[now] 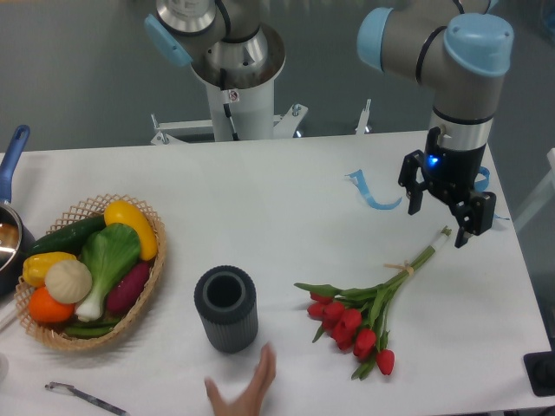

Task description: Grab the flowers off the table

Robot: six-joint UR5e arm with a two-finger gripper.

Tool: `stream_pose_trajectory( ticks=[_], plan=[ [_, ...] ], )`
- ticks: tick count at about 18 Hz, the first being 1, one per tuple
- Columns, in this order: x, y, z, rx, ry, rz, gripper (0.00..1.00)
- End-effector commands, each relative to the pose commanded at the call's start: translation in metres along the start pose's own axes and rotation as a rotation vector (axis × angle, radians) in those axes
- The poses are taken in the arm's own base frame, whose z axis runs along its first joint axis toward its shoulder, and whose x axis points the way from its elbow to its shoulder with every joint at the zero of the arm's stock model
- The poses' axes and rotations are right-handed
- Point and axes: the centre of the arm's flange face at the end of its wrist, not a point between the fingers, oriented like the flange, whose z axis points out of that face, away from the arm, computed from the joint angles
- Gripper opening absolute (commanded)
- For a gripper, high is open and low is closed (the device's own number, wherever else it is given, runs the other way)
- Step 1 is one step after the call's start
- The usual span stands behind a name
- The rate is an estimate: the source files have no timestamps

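Observation:
The flowers (364, 312), a bunch of red tulips with long green stems tied with pale string, lie on the white table (277, 199) at the right front. The red heads point to the front and the stem ends point up right toward the gripper. My gripper (440, 221) hangs above the stem ends at the table's right side. Its two dark fingers are spread apart with nothing between them. It is clear of the stems.
A dark grey ribbed cylinder vase (226, 308) stands left of the flowers. A wicker basket (87, 270) with toy vegetables sits at the left. A blue ribbon piece (368, 192) lies behind the flowers. A human hand (247, 386) reaches in at the front edge. A pot (10, 230) is at the far left.

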Motion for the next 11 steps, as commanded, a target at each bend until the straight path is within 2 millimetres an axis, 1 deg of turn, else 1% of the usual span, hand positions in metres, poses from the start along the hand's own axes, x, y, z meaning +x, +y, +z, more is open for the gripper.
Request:
stream_pose_trajectory(
  ticks=[2,4,7,9,11],
  plan=[
    [0.002,0.001,0.003,-0.001,0.003,-0.001,1.00],
    [0.004,-0.006,0.005,-0.007,0.005,0.010,1.00],
    [0.004,-0.007,0.007,-0.015,-0.005,0.012,1.00],
    [0.011,-0.006,0.018,-0.009,0.015,0.012,1.00],
    [0.012,-0.005,0.022,-0.012,0.006,0.011,1.00]
  ],
)
